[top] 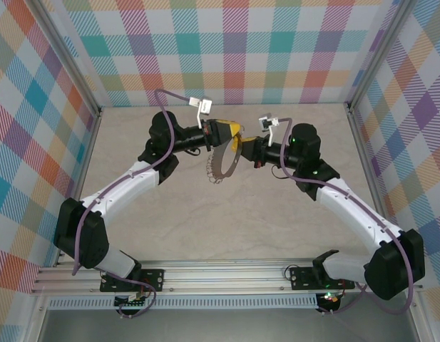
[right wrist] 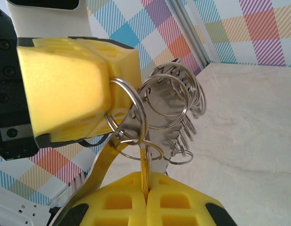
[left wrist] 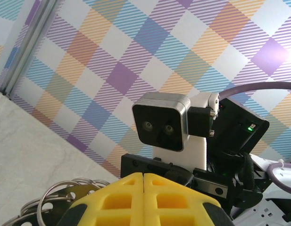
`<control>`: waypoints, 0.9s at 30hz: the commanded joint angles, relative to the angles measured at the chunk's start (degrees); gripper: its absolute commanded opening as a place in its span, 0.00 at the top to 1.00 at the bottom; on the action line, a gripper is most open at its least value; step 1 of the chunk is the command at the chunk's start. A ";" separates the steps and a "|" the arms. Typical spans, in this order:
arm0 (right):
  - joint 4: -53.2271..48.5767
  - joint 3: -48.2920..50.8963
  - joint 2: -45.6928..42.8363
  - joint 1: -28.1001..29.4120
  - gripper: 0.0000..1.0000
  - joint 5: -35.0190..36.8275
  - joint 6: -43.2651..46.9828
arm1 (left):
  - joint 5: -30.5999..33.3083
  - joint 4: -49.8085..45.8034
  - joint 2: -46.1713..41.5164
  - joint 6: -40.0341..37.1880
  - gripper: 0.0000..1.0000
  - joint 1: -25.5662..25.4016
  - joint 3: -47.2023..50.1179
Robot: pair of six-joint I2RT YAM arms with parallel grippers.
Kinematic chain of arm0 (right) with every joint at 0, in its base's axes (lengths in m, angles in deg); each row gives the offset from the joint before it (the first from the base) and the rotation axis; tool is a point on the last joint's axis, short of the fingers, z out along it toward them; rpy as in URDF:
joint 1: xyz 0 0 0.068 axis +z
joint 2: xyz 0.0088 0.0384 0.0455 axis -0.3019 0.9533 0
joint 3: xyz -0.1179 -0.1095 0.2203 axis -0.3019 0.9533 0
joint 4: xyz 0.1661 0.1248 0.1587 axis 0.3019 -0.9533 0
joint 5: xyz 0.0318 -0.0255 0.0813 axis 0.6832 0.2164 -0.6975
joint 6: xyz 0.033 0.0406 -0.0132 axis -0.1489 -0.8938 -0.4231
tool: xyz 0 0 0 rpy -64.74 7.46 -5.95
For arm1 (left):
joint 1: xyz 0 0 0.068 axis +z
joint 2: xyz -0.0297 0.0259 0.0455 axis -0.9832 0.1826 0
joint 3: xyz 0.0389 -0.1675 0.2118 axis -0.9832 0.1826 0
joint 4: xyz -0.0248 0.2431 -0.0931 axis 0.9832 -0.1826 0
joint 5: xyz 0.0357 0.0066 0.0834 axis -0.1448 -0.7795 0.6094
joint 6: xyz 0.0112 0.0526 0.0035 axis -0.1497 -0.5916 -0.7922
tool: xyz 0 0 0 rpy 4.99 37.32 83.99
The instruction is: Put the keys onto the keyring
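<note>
The keyring (right wrist: 157, 94) is held in mid-air above the tabletop (top: 205, 221), where the 2 arms meet. It is clamped at its upper edge by the closed left gripper (right wrist: 107, 89). Just beneath it, the key (right wrist: 145, 165) (seen edge-on, a thin yellow strip) is pinched in the closed right gripper (right wrist: 146, 181), its upper end reaching a small loop of the keyring.

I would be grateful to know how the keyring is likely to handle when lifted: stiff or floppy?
The keyring is probably stiff: its band forms an open loop hanging from the left claw. The small split rings dangle freely, so they will likely swing and tangle.
</note>
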 commanded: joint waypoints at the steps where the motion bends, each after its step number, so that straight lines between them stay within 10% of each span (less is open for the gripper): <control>1: 3.38 -2.39 0.91 1.06 1.00 -2.98 -1.30 | 1.36 5.14 -1.91 0.84 1.00 -1.25 0.69; 6: 2.82 -2.30 0.67 1.09 0.99 -2.16 -1.71 | 2.45 6.60 -1.55 1.67 1.00 -1.47 1.66; 14: -3.70 2.93 -9.14 -3.31 0.60 0.06 -0.41 | 2.84 8.37 -0.76 2.28 1.00 -1.47 2.40; 27: 6.15 2.13 -10.25 -7.55 0.59 -0.05 -9.15 | 1.76 13.55 1.45 4.45 1.00 -1.47 2.66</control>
